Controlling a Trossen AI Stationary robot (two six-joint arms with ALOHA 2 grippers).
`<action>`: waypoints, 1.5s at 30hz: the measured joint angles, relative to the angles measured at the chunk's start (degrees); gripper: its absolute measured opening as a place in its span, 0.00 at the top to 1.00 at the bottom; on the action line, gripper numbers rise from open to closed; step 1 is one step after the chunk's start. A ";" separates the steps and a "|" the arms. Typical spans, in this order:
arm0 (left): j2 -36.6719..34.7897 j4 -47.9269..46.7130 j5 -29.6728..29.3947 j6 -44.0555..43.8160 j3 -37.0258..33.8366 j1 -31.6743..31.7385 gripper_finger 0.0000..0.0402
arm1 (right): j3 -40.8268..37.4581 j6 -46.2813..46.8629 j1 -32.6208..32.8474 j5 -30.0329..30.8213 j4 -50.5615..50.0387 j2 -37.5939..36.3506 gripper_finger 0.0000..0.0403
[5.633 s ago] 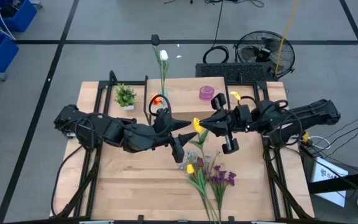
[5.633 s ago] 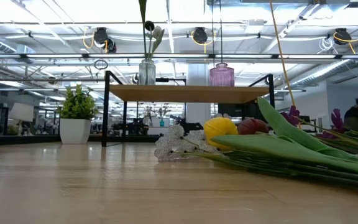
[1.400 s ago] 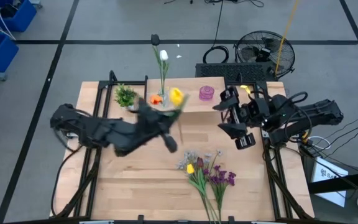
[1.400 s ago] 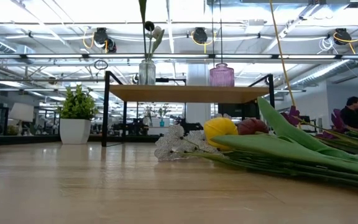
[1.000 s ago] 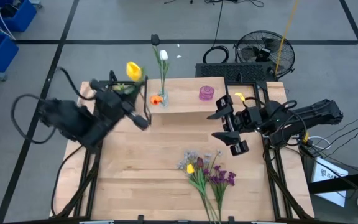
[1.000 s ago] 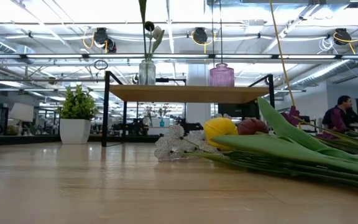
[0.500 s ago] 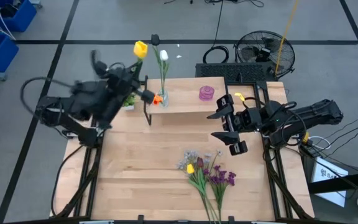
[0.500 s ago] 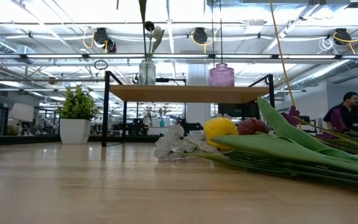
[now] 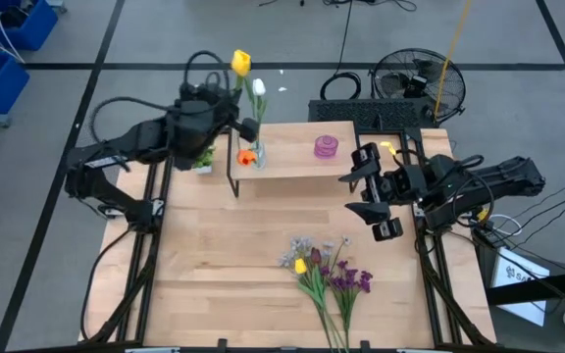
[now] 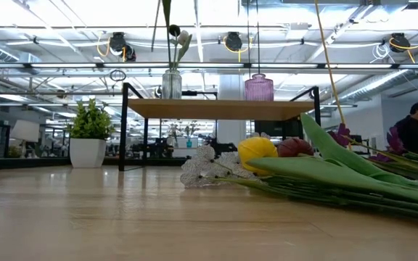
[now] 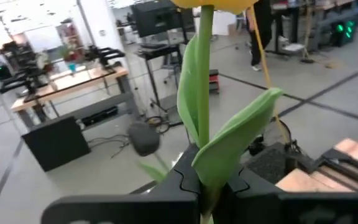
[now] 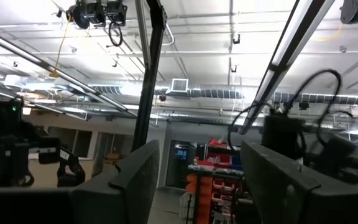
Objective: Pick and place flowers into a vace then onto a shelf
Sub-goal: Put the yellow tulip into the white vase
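Observation:
My left gripper [image 9: 231, 104] is raised over the table's far left, shut on a yellow tulip [image 9: 240, 64] with green leaves [image 11: 229, 140]. It stands just left of the clear vase [image 10: 171, 83] on the shelf [image 9: 292, 162]. That vase holds a white tulip [image 9: 257, 87]. A pink vase [image 9: 326, 147] stands further right on the shelf. A bunch of flowers [image 9: 327, 275] lies flat on the tabletop at the near middle. My right gripper [image 9: 373, 197] hangs open over the table's right side, nothing between its fingers [image 12: 135, 180]. My left gripper pinches the yellow tulip's green stem low down [image 11: 205, 182], below the leaves, between its two fingers [image 11: 179, 186]. The fingers lie level and across the stem. The tulip stands upright, bloom on top, lifted clear; its lower stem end [image 10: 156, 22] hangs above the shelf.
A small green plant in a white pot [image 9: 199, 152] stands at the far left beside the shelf. An orange flower [image 9: 248, 155] lies at the clear vase's foot. The shelf's black legs [image 10: 125, 127] stand on the tabletop. A fan [image 9: 415, 83] and cables lie beyond the far edge.
My left gripper has taken the yellow tulip and swung up and toward the table's left and far edges with it, from above the middle of the table to just beside the white tulip in the clear vase. The tulip has stayed upright in the hold.

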 joint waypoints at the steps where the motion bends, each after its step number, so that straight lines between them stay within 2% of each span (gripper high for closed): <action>1: 0.04 1.29 1.39 1.09 -1.05 0.70 0.98 | 0.00 0.00 0.00 -0.05 -0.30 -0.30 0.46; 4: -0.35 6.42 6.04 4.18 -4.57 2.78 0.98 | 0.00 -0.43 0.00 -0.13 -1.78 -1.11 0.46; 6: -0.57 10.30 6.65 5.67 -7.05 3.88 0.97 | 0.00 -1.54 0.00 -0.13 -3.35 -1.74 0.46; 8: -0.65 12.64 7.60 6.07 -9.21 5.00 0.98 | 0.00 -1.87 0.00 -0.15 -4.11 -2.18 0.46; 11: -1.46 17.47 12.80 6.16 -11.95 6.84 0.98 | 0.00 -2.09 0.00 -0.15 -5.66 -2.90 0.46; 13: -1.80 20.24 14.21 5.71 -12.92 7.63 0.97 | 0.00 -2.48 0.00 -0.11 -6.78 -3.32 0.46; 24: -0.80 18.79 15.95 4.95 -13.28 8.12 0.97 | 0.00 -4.13 0.00 -0.02 -7.12 -3.32 0.46; 32: -0.78 12.38 15.09 0.85 -13.30 8.22 0.96 | 0.00 -4.31 0.00 0.00 -7.10 -3.32 0.46; 37: -0.77 12.07 15.50 -2.43 -17.01 8.71 0.98 | 0.00 -4.31 0.00 0.01 -7.10 -3.32 0.46; 45: -0.80 12.40 17.96 -4.21 -20.59 8.71 0.90 | 0.00 -4.30 0.00 0.02 -7.06 -3.32 0.46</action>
